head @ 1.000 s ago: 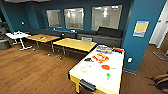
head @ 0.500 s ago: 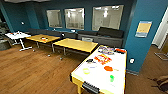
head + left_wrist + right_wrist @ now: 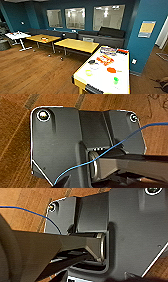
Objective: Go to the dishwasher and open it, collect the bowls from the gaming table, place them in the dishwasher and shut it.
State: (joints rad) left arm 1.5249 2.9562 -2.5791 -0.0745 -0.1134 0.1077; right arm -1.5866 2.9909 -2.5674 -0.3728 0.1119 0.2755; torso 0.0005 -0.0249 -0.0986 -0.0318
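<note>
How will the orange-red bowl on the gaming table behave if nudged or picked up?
The orange-red bowl looks low and wide, so it probably slides rather than tips. The white top of the gaming table looks smooth, so a nudge may send it skating. It seems small, likely light.

Near end of the gaming table (image 3: 125,75) cut off by the lower edge of the head view, bowls (image 3: 88,72) on its tabletop blurred to small colour spots, flat packets (image 3: 105,59) unreadable, wall poster (image 3: 146,29) too blurred to read, dark object (image 3: 162,83) cut by the right edge

Two yellow wood tables (image 3: 77,45), dark sofa (image 3: 105,35), white table (image 3: 17,35); perhaps a wall poster (image 3: 146,28)
</note>
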